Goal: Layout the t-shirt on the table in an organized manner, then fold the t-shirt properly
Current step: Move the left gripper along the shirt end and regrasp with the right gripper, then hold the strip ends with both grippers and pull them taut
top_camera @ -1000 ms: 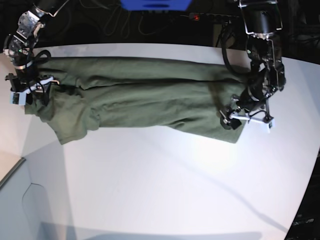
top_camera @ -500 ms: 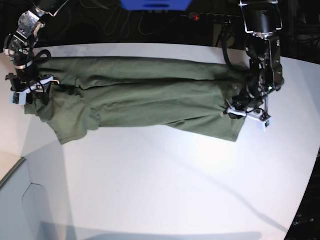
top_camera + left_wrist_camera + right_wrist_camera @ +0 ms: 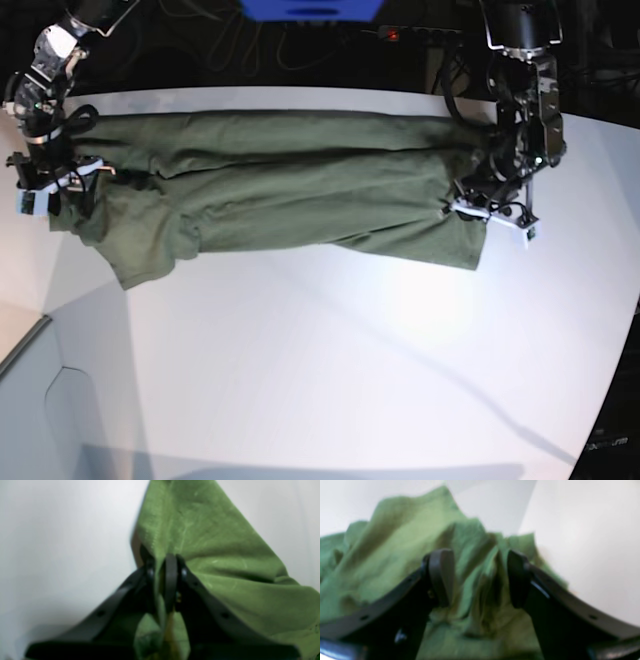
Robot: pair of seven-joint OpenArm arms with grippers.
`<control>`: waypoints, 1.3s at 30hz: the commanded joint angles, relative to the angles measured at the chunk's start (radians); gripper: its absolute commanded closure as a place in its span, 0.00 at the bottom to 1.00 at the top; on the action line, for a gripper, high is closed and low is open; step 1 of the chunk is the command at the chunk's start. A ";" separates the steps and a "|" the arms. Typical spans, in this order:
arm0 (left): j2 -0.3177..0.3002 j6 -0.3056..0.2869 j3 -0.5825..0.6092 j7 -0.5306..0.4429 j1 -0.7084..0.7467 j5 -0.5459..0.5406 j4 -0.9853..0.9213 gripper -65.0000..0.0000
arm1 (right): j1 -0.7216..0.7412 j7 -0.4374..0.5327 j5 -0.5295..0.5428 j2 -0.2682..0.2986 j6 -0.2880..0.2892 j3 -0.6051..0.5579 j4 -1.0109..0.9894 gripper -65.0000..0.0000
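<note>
Pinching a fold of the t-shirt, left gripper is clamped, while right gripper straddles bunched cloth, jaws apart, on the table.

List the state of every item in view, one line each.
t-shirt: stretched lengthwise across the far side of the table, wrinkled, partly folded over.
left gripper: jaws shut on a pinch of the t-shirt.
right gripper: jaws apart, shirt fabric between them.
table: bears the shirt.
</note>
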 commanded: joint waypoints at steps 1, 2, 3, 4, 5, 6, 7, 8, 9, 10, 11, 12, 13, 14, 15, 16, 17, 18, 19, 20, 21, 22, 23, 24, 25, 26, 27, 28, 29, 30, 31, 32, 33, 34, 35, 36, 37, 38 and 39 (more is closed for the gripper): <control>0.001 0.010 -0.018 0.018 0.004 0.012 0.021 1.00 | 0.016 0.031 0.019 0.011 0.004 -0.002 0.023 0.48; 0.002 0.010 -0.035 0.018 0.006 0.012 0.032 1.00 | 0.032 0.031 0.018 0.011 0.004 -0.008 0.023 0.48; 0.004 0.010 -0.052 0.020 0.006 0.012 0.040 1.00 | 0.039 0.031 0.018 0.011 0.004 -0.025 0.022 0.48; 0.004 0.010 -0.064 0.020 0.006 0.012 0.040 1.00 | 0.045 0.031 0.018 0.016 0.004 -0.043 0.020 0.48; 0.002 0.010 -0.072 0.020 0.006 0.012 0.040 1.00 | 0.048 0.031 0.018 0.018 0.004 -0.061 0.019 0.48; -0.001 0.010 -0.074 0.020 0.006 0.012 0.040 1.00 | 0.052 0.031 0.018 0.019 0.004 -0.083 0.019 0.48; -0.003 0.010 -0.077 0.020 0.006 0.012 0.040 1.00 | 0.065 0.031 0.016 0.019 0.004 -0.112 0.019 0.48; -0.003 0.010 -0.078 0.020 0.006 0.012 0.040 1.00 | 0.079 0.031 0.016 0.021 0.004 -0.137 0.015 0.48; -0.004 0.010 -0.078 0.020 0.006 0.012 0.040 1.00 | 0.091 0.031 0.015 0.021 0.004 -0.157 0.006 0.48; -0.004 0.010 -0.078 0.020 0.006 0.012 0.040 1.00 | 0.104 0.031 0.015 0.027 0.004 -0.173 -0.006 0.48; -0.004 0.010 -0.078 0.020 0.006 0.012 0.040 1.00 | 0.124 0.031 0.015 0.034 0.004 -0.190 -0.024 0.48; -0.004 0.010 -0.078 0.020 0.006 0.012 0.040 1.00 | 0.144 0.031 0.015 0.036 0.004 -0.207 -0.047 0.48; -0.004 0.010 -0.078 0.020 0.006 0.012 0.040 1.00 | 0.162 0.031 0.013 0.044 0.004 -0.219 -0.075 0.48; -0.004 0.010 -0.078 0.020 0.006 0.012 0.040 1.00 | 0.179 0.031 0.007 0.051 0.004 -0.230 -0.106 0.48; -0.004 0.010 -0.078 0.020 0.006 0.012 0.040 1.00 | 0.203 0.031 -0.015 0.059 0.004 -0.236 -0.141 0.48; -0.004 0.010 -0.078 0.020 0.006 0.012 0.040 1.00 | 0.236 0.031 -0.050 0.065 0.004 -0.238 -0.182 0.48; -0.004 0.010 -0.078 0.020 0.006 0.012 0.040 1.00 | 0.268 0.031 -0.090 0.070 0.004 -0.236 -0.227 0.48; -0.004 0.010 -0.078 0.020 0.006 0.012 0.040 1.00 | 0.297 0.031 -0.130 0.071 0.004 -0.236 -0.276 0.48; -0.004 0.010 -0.078 0.020 0.006 0.012 0.040 1.00 | 0.322 0.031 -0.160 0.080 0.004 -0.235 -0.318 0.48; -0.004 0.010 -0.078 0.020 0.006 0.012 0.040 1.00 | 0.342 0.031 -0.186 0.094 0.004 -0.235 -0.356 0.48; -0.004 0.010 -0.078 0.020 0.006 0.012 0.040 1.00 | 0.358 0.031 -0.203 0.103 0.004 -0.235 -0.394 0.48; -0.004 0.010 -0.078 0.020 0.006 0.012 0.040 1.00 | 0.374 0.031 -0.216 0.108 0.004 -0.235 -0.430 0.48; -0.006 0.010 -0.078 0.020 0.006 0.012 0.040 1.00 | 0.388 0.034 -0.222 0.113 0.004 -0.235 -0.460 0.48; -0.006 0.010 -0.078 0.020 0.006 0.012 0.040 1.00 | 0.400 0.034 -0.226 0.123 0.004 -0.235 -0.488 0.48; -0.006 0.010 -0.078 0.020 0.006 0.012 0.040 1.00 | 0.408 0.035 -0.228 0.133 0.004 -0.236 -0.512 0.48; -0.006 0.010 -0.078 0.020 0.006 0.012 0.040 1.00 | 0.415 0.038 -0.228 0.142 0.004 -0.236 -0.540 0.48; -0.006 0.010 -0.078 0.020 0.006 0.012 0.040 1.00 | 0.426 0.038 -0.228 0.149 0.004 -0.236 -0.566 0.48; -0.006 0.010 -0.078 0.020 0.006 0.012 0.040 1.00 | 0.438 0.038 -0.228 0.154 0.004 -0.236 -0.594 0.48; -0.006 0.010 -0.078 0.020 0.004 0.012 0.040 1.00 | 0.452 0.037 -0.229 0.160 0.004 -0.236 -0.617 0.48; -0.006 0.010 -0.078 0.020 0.004 0.012 0.040 1.00 | 0.458 0.034 -0.229 0.168 0.004 -0.238 -0.637 0.48; -0.006 0.010 -0.078 0.020 0.004 0.012 0.040 1.00 | 0.461 0.035 -0.229 0.171 0.004 -0.238 -0.652 0.48; -0.006 0.010 -0.078 0.020 0.004 0.012 0.040 1.00 | 0.463 0.040 -0.229 0.176 0.001 -0.239 -0.672 0.48; -0.006 0.010 -0.078 0.020 0.004 0.012 0.040 1.00 | 0.466 0.040 -0.229 0.176 -0.014 -0.241 -0.692 0.48; -0.006 0.010 -0.078 0.020 0.004 0.012 0.040 1.00 | 0.474 0.040 -0.231 0.176 -0.023 -0.242 -0.709 0.48; -0.006 0.010 -0.078 0.020 0.003 0.012 0.040 1.00 | 0.480 0.037 -0.232 0.176 -0.028 -0.242 -0.729 0.48; -0.006 0.010 -0.078 0.020 0.003 0.012 0.040 1.00 | 0.483 0.037 -0.232 0.176 -0.031 -0.244 -0.747 0.48; -0.006 0.010 -0.078 0.020 0.001 0.012 0.040 1.00 | 0.484 0.035 -0.232 0.176 -0.031 -0.244 -0.759 0.49; -0.006 0.010 -0.078 0.020 0.001 0.012 0.040 1.00 | 0.483 0.035 -0.232 0.176 -0.029 -0.244 -0.759 0.49; -0.006 0.010 -0.078 0.020 0.001 0.012 0.040 1.00 | 0.478 0.037 -0.232 0.176 -0.029 -0.244 -0.759 0.50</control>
